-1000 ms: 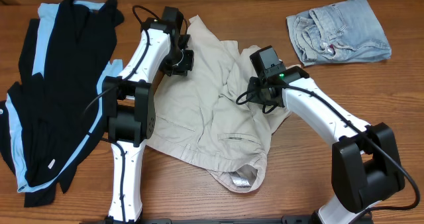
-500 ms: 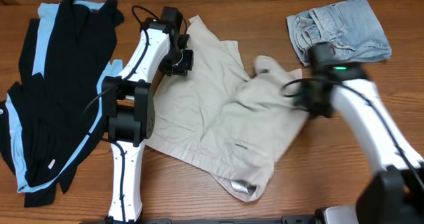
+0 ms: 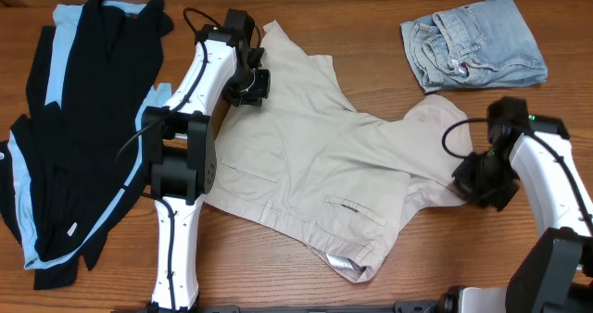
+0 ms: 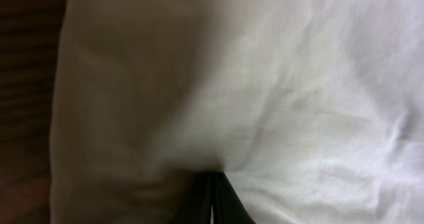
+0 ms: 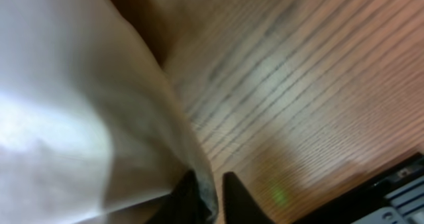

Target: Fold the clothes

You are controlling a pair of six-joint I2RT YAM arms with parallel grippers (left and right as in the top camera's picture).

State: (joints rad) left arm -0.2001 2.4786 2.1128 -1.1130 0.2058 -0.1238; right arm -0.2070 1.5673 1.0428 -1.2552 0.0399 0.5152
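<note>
Brown wooden table [image 3: 371, 35] with fine grain; at its near edge, perhaps a dark rail [image 3: 324, 307].

Premises: a robotics lab bench. Grounds: left arm [image 3: 199, 77] and right arm [image 3: 551, 169], white and black with bare cables, mounted at the 6 o'clock edge of a wood-grain table [image 3: 371, 35]; beige shorts [image 3: 306, 156] spread at centre.

My arms are white with black joints; my left gripper [image 3: 248, 85] and right gripper [image 3: 482, 183] are black. Between them, the large pair of cotton shorts [image 3: 315, 165] is plain beige khaki. Beyond my right gripper, the small denim shorts [image 3: 473, 44] are faded light blue. Past my left gripper, a black garment [image 3: 83, 128] carries light-blue panels. The wooden table [image 3: 371, 35] is warm brown with darker grain streaks.
</note>
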